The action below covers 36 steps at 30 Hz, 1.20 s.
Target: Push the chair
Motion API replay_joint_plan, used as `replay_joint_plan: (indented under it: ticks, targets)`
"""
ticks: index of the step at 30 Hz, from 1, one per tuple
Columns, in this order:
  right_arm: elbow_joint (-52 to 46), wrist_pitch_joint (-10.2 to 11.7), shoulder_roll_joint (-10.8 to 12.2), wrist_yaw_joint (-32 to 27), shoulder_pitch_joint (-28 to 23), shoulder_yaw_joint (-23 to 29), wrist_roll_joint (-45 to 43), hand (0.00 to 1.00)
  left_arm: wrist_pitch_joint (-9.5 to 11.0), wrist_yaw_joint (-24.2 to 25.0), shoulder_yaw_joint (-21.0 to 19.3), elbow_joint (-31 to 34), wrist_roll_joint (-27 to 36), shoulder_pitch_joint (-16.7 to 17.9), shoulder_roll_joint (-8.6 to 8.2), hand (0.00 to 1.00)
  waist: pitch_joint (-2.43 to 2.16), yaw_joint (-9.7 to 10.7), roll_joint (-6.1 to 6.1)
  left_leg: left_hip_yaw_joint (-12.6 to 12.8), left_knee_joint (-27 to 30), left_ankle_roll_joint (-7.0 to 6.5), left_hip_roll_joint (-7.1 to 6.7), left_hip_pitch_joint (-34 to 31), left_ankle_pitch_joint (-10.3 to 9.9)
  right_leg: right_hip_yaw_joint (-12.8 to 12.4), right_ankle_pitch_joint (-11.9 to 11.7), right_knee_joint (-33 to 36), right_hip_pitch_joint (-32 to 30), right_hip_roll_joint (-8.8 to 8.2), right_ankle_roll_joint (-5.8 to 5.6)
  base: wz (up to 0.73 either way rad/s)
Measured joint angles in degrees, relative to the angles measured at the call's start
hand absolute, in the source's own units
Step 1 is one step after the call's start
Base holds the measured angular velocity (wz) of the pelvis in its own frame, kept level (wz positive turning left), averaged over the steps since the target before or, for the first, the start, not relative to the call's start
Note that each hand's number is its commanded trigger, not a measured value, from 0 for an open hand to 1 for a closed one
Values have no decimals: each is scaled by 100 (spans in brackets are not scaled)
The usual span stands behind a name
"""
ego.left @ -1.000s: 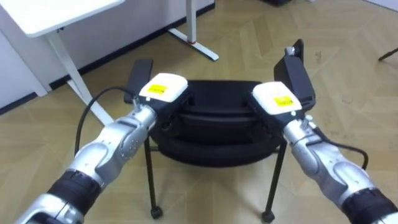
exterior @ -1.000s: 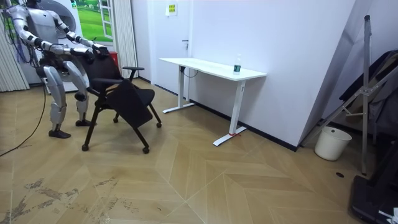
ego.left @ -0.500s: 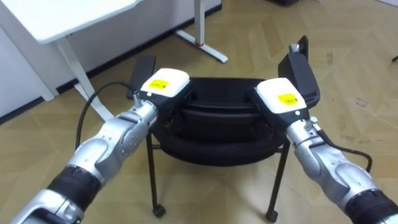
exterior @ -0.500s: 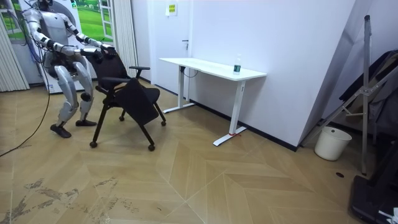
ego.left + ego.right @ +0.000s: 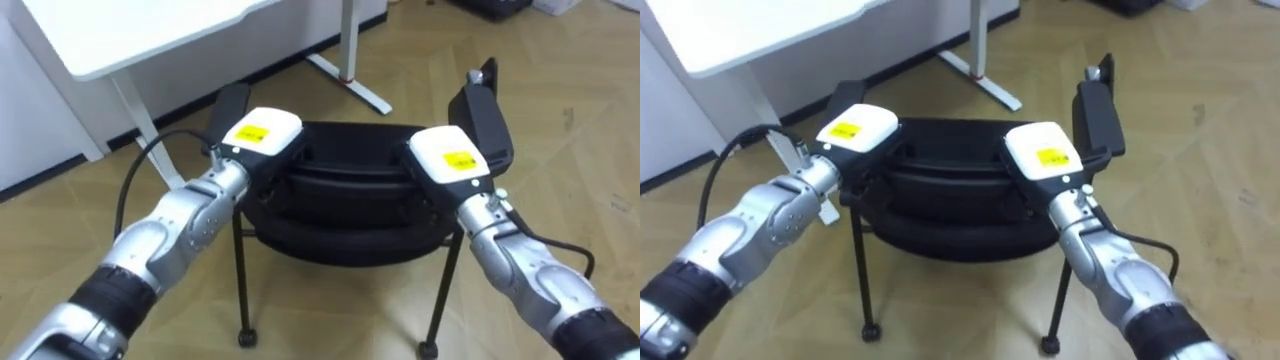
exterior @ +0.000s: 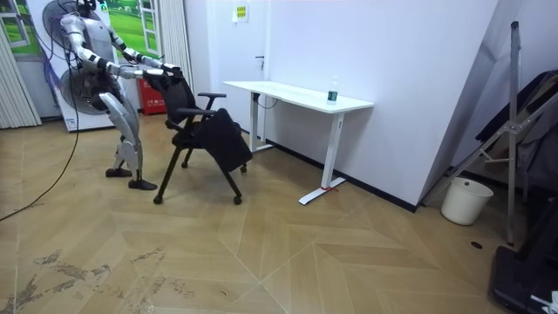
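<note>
A black office chair (image 5: 350, 190) on thin legs with castors stands right before me, its backrest towards me. My left hand (image 5: 262, 135) rests on the backrest's top left and my right hand (image 5: 450, 160) on its top right, each with a yellow sticker on its back. The chair's armrests (image 5: 482, 115) stick out past both hands. In the room view I stand behind the chair (image 6: 205, 131), leaning forward with both arms stretched to its back, close to the white desk (image 6: 296, 96).
The white desk (image 5: 120, 30) lies just beyond the chair, and its white leg with a flat foot (image 5: 350, 70) stands on the wood floor ahead. A small bottle (image 6: 332, 94) sits on the desk. A white bucket (image 6: 462, 201) and a folded stand (image 6: 514, 131) are far off.
I have walked forward with the chair: in the room view both moved to the right, towards the desk. The desk now looms nearer in the eye view. Both hands stay on the backrest.
</note>
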State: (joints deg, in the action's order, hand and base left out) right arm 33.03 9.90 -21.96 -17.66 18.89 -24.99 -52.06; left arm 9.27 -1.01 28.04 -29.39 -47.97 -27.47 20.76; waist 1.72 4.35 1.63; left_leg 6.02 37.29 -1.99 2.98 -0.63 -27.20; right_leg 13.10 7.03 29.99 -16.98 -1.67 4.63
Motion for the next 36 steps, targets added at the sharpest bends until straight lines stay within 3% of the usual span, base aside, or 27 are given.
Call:
replay_joint_plan:
  ticks: [2, 3, 5, 6, 7, 8, 10, 12, 13, 14, 15, 16, 17, 19, 23, 27, 29, 31, 36]
  targets:
    - [7, 24, -1, 38, 16, -3, 2, 100, 0, 18, 1, -13, 13, 22, 9, 100, 21, -20, 34, 234, 784, 224, 282, -91, 128, 135, 392, 397, 159, -19, 32, 14]
    - [6, 27, 0, 43, 16, -4, 0, 100, -2, 18, 1, -13, 21, 33, 6, 100, 28, -35, 49, 259, 929, 281, 344, -100, 171, 157, 486, 462, 212, -12, 51, 6]
    - [6, 60, -22, 93, 53, 0, -3, 100, -13, -8, -1, -6, 6, 47, -1, 100, 25, -65, 23, 211, 1491, 347, 388, -302, 584, 122, 778, 590, 341, -13, 59, 11]
    - [7, 59, -30, 111, 62, -1, -5, 100, -25, -18, -1, -7, 5, 48, -12, 100, 30, -76, 13, 174, 1615, 365, 382, -358, 701, 104, 818, 579, 383, -22, 58, 12]
    - [9, 61, -45, 126, 85, 0, -7, 100, -34, -54, 2, -6, 9, 52, -20, 100, 40, -104, -3, 85, 1687, 373, 372, -466, 703, 67, 917, 561, 460, -42, 48, 12]
    - [7, 65, -85, 120, 96, 12, -14, 100, -45, -104, 2, -8, 18, 54, -58, 100, 48, -100, -15, 25, 1725, 296, 365, -714, 653, 86, 995, 550, 521, -69, 30, 12]
    - [104, 119, -101, 74, 110, 35, -12, 100, -56, -197, 9, -51, 13, 54, -125, 100, 105, -135, -92, 8, 1596, 285, 329, -1178, 647, 81, 1088, 497, 693, -130, -9, 3]
    - [159, 196, -121, 32, 98, 65, -12, 100, -50, -205, 35, -54, 2, 59, -136, 100, 114, -130, -106, -3, 1142, 303, 315, -1697, 674, 81, 1197, 386, 858, -170, -52, -4]
    - [154, 228, -144, 27, 92, 67, -17, 100, -31, -209, 42, -54, 2, 66, -136, 100, 114, -133, -110, 1, 452, 293, 278, -1902, 790, 81, 1267, 356, 944, -249, -118, -16]
    - [139, 247, -168, 25, 72, 68, -5, 100, -3, -220, 41, -58, 1, 73, -142, 100, 124, -145, -133, 4, -309, 239, 205, -2023, 1228, 15, 1352, 369, 1042, -329, -217, -23]
    - [130, 256, -181, 29, 50, 77, -3, 100, 10, -225, 41, -60, -11, 83, -145, 100, 110, -164, -145, -6, -534, 215, 163, -2034, 1518, -66, 1388, 364, 1085, -364, -278, -30]
    - [63, 270, -199, 21, -18, 102, -14, 100, 95, -226, 39, -58, -34, 103, -123, 100, 23, -175, -163, -23, -840, 176, 33, -1996, 1974, -197, 1428, 354, 1097, -440, -441, -30]
    - [-26, 269, -201, -8, -70, 166, -50, 100, 189, -264, 30, -23, -33, 99, -69, 100, 8, -149, -205, 19, -961, -38, -103, -1861, 2206, -350, 1454, 311, 1090, -448, -626, -28]
    - [-133, 241, -191, -41, -99, 209, -101, 100, 206, -343, 33, 38, -33, 98, -12, 100, -37, -183, -262, 215, -1032, -176, -189, -1798, 2135, -502, 1407, 102, 1120, -549, -761, -31]
    - [-282, 63, -160, -184, -69, 195, -150, 100, 193, -355, 29, 75, -25, -53, 68, 100, -44, -166, -273, 392, -1027, -367, -378, -1709, 1892, -541, 1313, -182, 1292, -777, -949, -12]
    - [-284, -7, -144, -179, -50, 154, -164, 100, 192, -377, 22, 24, -20, -54, 46, 100, -40, -174, -276, 571, -917, -489, -480, -1490, 1591, -527, 1303, 318, 1300, -1009, -969, -15]
    - [-273, -25, -123, -176, -57, 150, -203, 100, 217, -380, 21, -34, -14, -53, 39, 100, -12, -203, -232, 664, -771, -554, -495, -1361, 1345, -585, 1281, 719, 1253, -1110, -1006, -20]
    - [-273, -53, -107, -182, -67, 127, -208, 100, 227, -410, 19, -51, -11, -38, 39, 100, -4, -293, -218, 732, -766, -576, -493, -1269, 1241, -666, 1196, 918, 1180, -1139, -1053, -27]
    - [-214, -127, -24, -284, -36, 66, -203, 100, 300, -611, 22, -140, -1, -40, 90, 100, 9, -338, -197, 672, -787, -598, -477, -1197, 1142, -670, 960, 1173, 1019, -1121, -1012, -4]
